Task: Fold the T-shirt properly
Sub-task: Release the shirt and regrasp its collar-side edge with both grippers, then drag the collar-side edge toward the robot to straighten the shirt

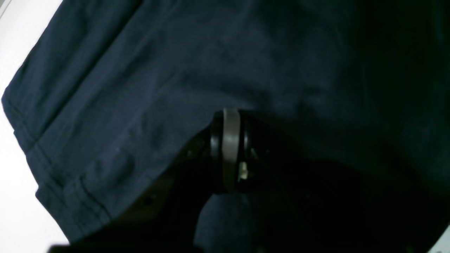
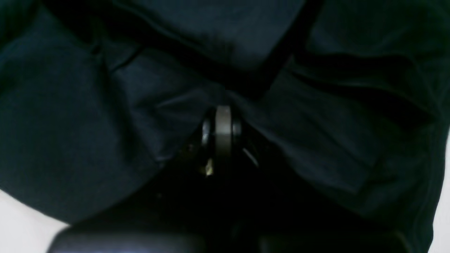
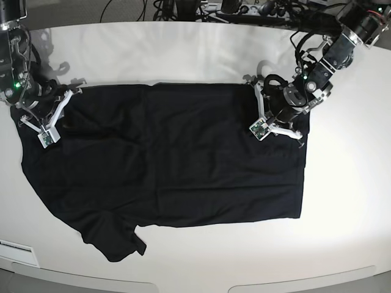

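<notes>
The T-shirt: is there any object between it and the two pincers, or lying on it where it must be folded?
Nothing visible does. The left pincer and the right pincer are both shut directly on the T-shirt, at its far corners. No other object lies on the cloth or on the table around it.

This looks like a robotics lab or test bench rather than a home. A broad white table (image 3: 183,55) with a rounded front edge fills the base view, bare apart from the cloth spread on it. Two black robot arms stand at its far corners, one at the table's left end (image 3: 15,55) and one at its right end (image 3: 330,55), with small green indicator lights lit. Behind the table's far edge, a tangle of cables and equipment (image 3: 244,9) lies on grey flooring.
</notes>
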### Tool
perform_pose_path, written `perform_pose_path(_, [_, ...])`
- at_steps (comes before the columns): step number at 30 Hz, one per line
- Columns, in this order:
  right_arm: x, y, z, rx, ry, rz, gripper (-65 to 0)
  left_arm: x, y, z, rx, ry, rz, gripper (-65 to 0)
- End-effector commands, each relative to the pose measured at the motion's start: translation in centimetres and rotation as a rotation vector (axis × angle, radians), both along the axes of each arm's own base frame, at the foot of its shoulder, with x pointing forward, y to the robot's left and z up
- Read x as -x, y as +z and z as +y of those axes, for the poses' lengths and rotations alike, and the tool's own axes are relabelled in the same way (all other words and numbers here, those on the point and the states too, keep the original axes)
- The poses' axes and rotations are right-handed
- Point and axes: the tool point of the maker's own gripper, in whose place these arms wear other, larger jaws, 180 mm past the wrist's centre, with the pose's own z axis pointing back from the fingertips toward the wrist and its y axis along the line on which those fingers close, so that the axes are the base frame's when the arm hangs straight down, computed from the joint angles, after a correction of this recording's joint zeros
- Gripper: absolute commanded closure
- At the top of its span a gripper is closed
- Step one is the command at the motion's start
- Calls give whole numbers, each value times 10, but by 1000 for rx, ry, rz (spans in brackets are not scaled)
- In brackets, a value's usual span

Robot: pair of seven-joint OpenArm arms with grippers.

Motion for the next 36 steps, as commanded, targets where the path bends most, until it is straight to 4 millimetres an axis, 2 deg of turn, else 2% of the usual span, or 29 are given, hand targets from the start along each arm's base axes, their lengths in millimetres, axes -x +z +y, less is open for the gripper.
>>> perform_pose_path(1, [34, -21, -13, 74, 8, 144, 0, 24, -22, 19, -113, -16, 115, 0])
perform_pose_path(3, [46, -23, -17, 94, -18, 175, 0, 35, -21, 21, -129, -33, 135, 0])
perform_pose_path(6, [78, -25, -20, 115, -24, 239, 0, 62, -20, 23, -148, -71, 171, 0])
perform_pose_path(10, [105, -10, -17, 118, -11, 239, 0, 84, -12, 29, -171, -121, 188, 0])
perform_pose_path(15, [127, 15, -15, 135, -17, 212, 0, 94, 0, 40, -184, -161, 210, 0])
perform_pose_path(19, [148, 22, -17, 144, -15, 231, 0, 122, 2, 38, -155, -182, 283, 0])
perform_pose_path(24, [148, 24, -22, 158, -22, 226, 0, 153, 6, 29, -140, -231, 324, 0])
perform_pose_path(27, [148, 24, -22, 155, -21, 222, 0, 152, 7, 31, -180, -252, 283, 0])
perform_pose_path(32, [142, 27, -20, 152, -18, 200, 0, 122, 14, 45, -274, -202, 130, 0])
perform_pose_path(36, [134, 39, -11, 173, 23, 168, 0, 113, 28, 36, -271, -211, 62, 0])
